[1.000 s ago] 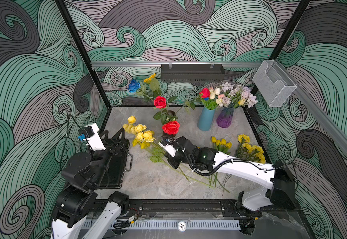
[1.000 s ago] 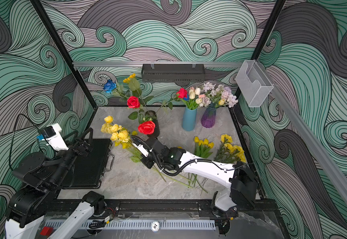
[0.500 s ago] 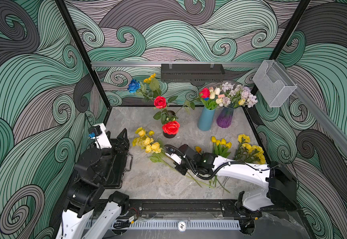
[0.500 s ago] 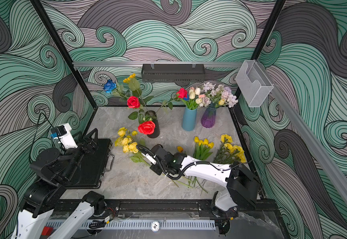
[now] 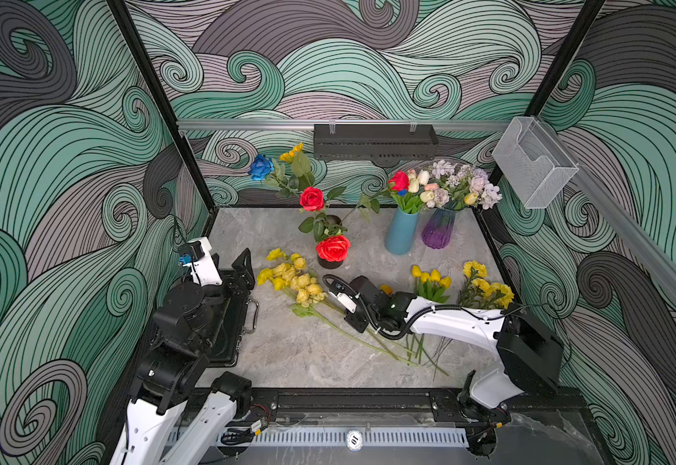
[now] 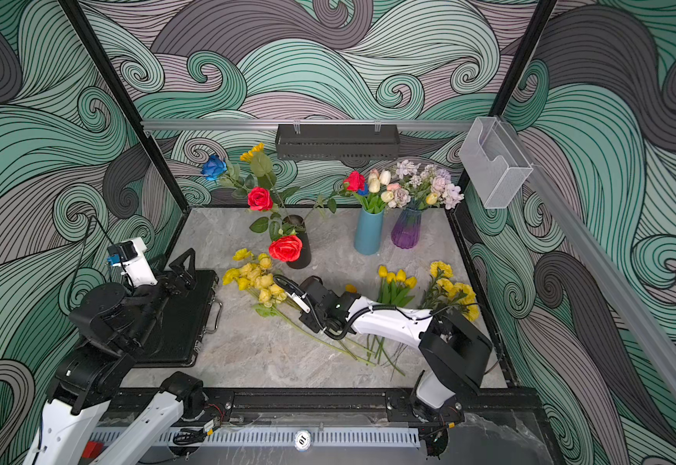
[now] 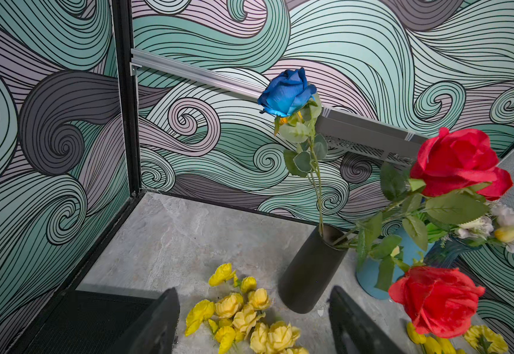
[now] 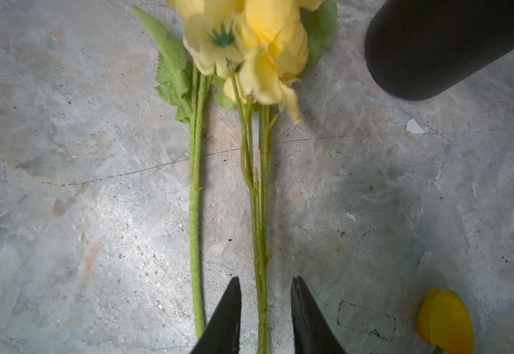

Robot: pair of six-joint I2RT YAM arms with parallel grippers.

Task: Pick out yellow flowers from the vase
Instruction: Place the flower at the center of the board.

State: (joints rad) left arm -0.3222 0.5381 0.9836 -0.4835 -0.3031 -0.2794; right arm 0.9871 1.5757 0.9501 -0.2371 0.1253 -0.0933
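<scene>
From here the table (image 8: pixel 66 184) looks like a matt grey stone slab, veined and lightly scuffed. The yellow flowers (image 8: pixel 262 46) beside the black vase (image 8: pixel 448 46) have soft cloth petals. One green stem (image 8: pixel 195 230) is fuzzy and flocked; the one next to it is smooth plastic. The black vase is matt and smooth. Behind it, the purple vase (image 5: pixel 438 233) looks glossy, translucent and glass-like, and the blue vase (image 5: pixel 401 237) has a satin finish. The right pincer (image 8: pixel 265 280) has matt black fingers (image 8: pixel 223 321).

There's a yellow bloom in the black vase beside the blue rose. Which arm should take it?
Left, likely. The left gripper is open, empty and aimed at the black vase. The right gripper is low over the table, jaws parted around a laid-down yellow stem.
</scene>
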